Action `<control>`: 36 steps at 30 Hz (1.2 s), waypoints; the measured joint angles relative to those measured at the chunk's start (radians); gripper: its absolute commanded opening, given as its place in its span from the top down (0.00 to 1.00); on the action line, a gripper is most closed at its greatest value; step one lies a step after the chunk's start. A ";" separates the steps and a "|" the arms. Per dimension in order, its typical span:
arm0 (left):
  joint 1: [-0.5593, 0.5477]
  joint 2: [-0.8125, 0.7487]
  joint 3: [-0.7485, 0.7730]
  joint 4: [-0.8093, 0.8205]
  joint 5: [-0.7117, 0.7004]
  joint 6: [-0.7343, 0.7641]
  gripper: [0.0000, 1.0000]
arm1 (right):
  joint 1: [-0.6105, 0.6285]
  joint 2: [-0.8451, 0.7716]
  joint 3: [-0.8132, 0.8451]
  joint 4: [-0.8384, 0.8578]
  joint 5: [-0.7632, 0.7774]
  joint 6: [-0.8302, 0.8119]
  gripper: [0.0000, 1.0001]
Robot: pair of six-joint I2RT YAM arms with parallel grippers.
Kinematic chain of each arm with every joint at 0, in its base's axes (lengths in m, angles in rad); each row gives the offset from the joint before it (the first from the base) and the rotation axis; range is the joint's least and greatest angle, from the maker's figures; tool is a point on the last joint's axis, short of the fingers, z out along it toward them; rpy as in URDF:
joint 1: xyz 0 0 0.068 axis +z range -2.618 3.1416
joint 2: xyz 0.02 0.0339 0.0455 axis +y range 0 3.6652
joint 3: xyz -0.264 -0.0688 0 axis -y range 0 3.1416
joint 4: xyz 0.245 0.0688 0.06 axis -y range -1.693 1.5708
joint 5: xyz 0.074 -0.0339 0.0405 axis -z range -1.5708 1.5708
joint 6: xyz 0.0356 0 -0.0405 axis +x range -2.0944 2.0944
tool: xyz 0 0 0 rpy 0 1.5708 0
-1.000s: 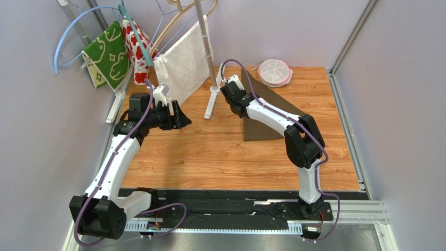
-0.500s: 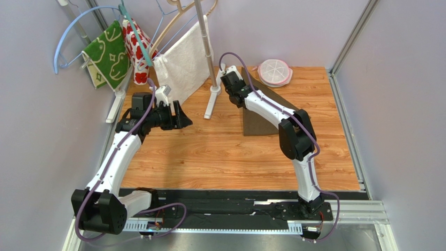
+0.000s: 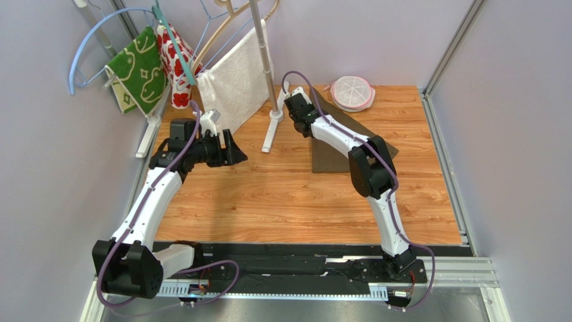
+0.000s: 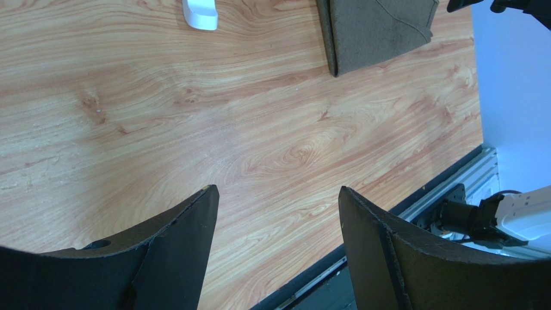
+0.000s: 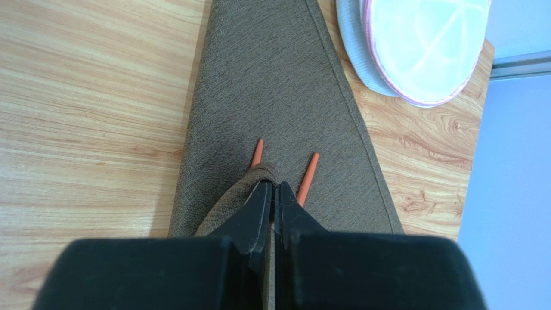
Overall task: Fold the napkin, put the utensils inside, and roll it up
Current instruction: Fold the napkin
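The dark brown napkin lies folded on the wooden table right of centre, and its near corner shows in the left wrist view. My right gripper is shut on a bunched fold of the napkin, held up at the cloth's far left end. Two thin orange utensils poke out from under that fold, one at its tip, the other one just right of it; most of their length is hidden. My left gripper hovers open over bare wood at the left, holding nothing.
A white rack pole with its foot stands just left of the right gripper. A white towel, a green cloth and a red-patterned cloth hang at the back left. A pink-rimmed white dish sits beyond the napkin.
The right arm has stretched farther back, carrying the pinched fold of the napkin with it. The left arm has barely shifted.
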 measured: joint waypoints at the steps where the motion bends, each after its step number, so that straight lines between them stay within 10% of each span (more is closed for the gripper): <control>1: 0.000 0.001 0.000 0.000 0.000 0.000 0.23 | 0.000 0.004 0.000 0.001 0.000 -0.002 1.00; 4: 0.000 0.005 0.000 0.000 0.000 0.000 0.23 | 0.000 0.019 0.003 0.008 0.002 -0.006 1.00; 8: 0.000 0.009 0.000 0.000 0.001 0.000 0.23 | 0.000 0.048 0.026 0.021 0.005 -0.012 0.50; 11: 0.001 0.013 0.000 0.000 0.000 0.000 0.22 | -0.002 0.064 0.050 0.020 0.002 -0.010 0.38; 26: 0.002 0.020 0.000 0.000 0.000 -0.001 0.23 | -0.044 -0.433 -0.365 0.014 -0.353 0.327 0.47; 36: 0.002 0.019 0.000 0.000 0.000 -0.005 0.23 | 0.053 -0.368 -0.515 0.014 -0.412 0.441 0.60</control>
